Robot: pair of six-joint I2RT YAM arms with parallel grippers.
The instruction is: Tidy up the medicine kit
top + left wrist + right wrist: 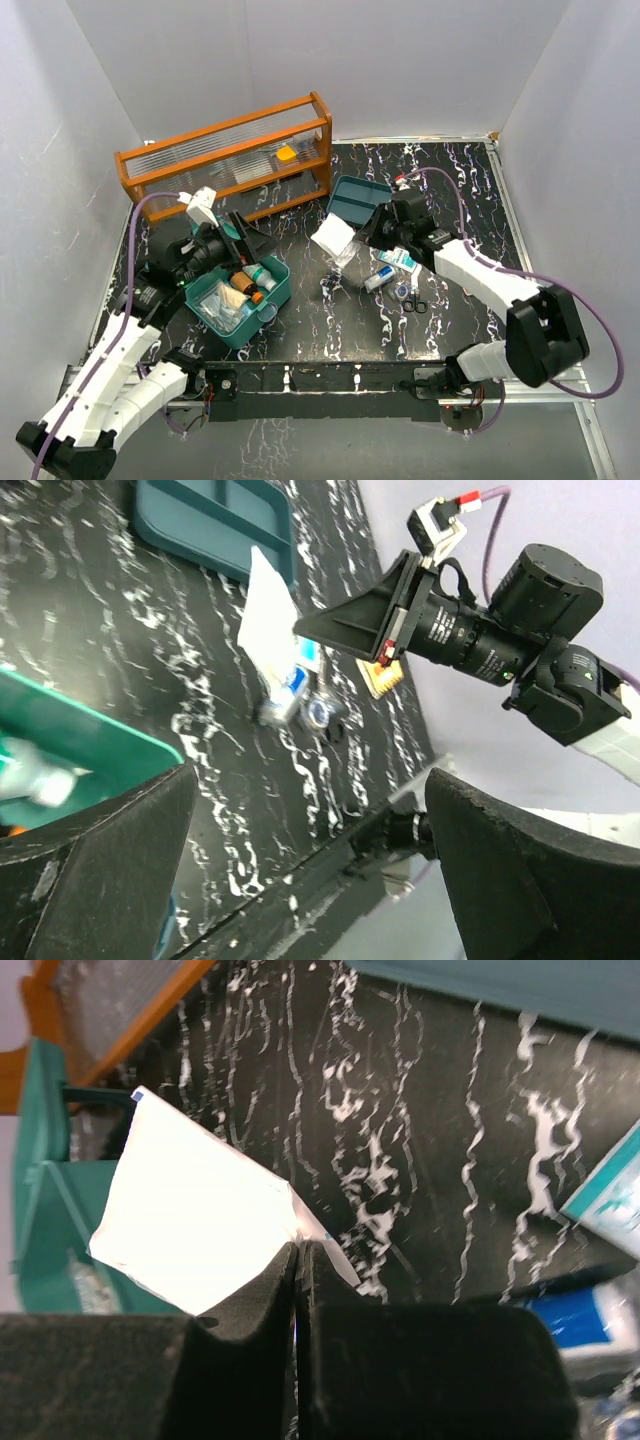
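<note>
The teal medicine kit box (262, 302) stands open at the front left with bottles and packets in it; its edge shows in the left wrist view (70, 745) and the right wrist view (45, 1210). Its tray insert (358, 200) lies apart near the back centre (215, 520). My right gripper (356, 238) (300, 1252) is shut on the corner of a white flat packet (332, 236) (195, 1225) (268, 610), held above the table between tray and box. My left gripper (248, 243) (310, 870) hovers over the box's far side, open and holding nothing.
An orange-brown wooden rack (225, 155) with clear panels stands at the back left. Loose on the table right of centre lie a white-and-teal carton (401, 259), a blue tube (378, 279), scissors (415, 301) and a small dark item (331, 281).
</note>
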